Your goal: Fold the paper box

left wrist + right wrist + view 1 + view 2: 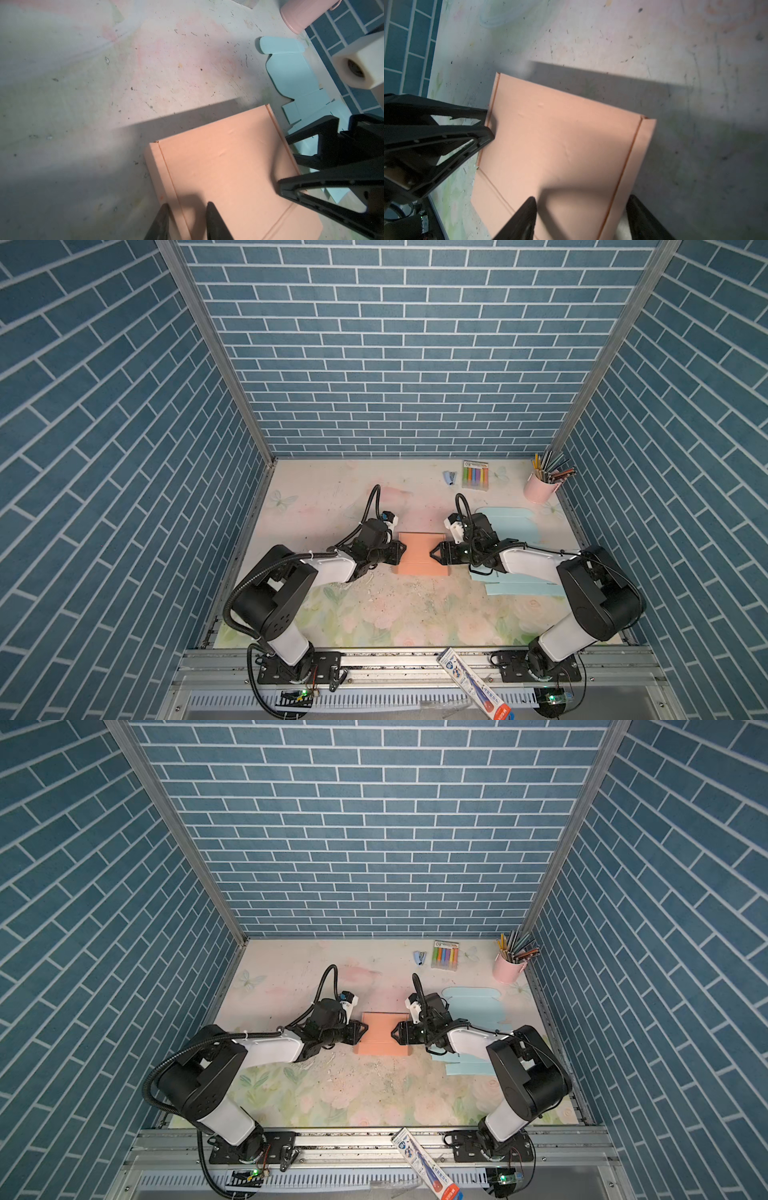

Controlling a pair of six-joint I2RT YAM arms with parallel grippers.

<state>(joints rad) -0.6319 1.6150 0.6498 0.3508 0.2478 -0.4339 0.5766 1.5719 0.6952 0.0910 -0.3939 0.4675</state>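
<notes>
Floral tabletop [374, 614] is carrying the peach paper box [419, 562], with the left gripper [403, 550] and right gripper [433, 552] straddling opposite edges, jaws parted and empty; uneven pinching could be crumpling it.

Site type: robot test cell, lab. Evidence: brick-pattern wall panels [399, 364] on 9, 12, 3 o'clock sides; aluminium posts [216, 344] at rear corners; metal rail [382, 662] at 6 o'clock, left arm base [320, 668] and right arm base [513, 668] bolted on; floral tabletop [395, 622]; pencil cup [539, 489] at 1 o'clock.
</notes>
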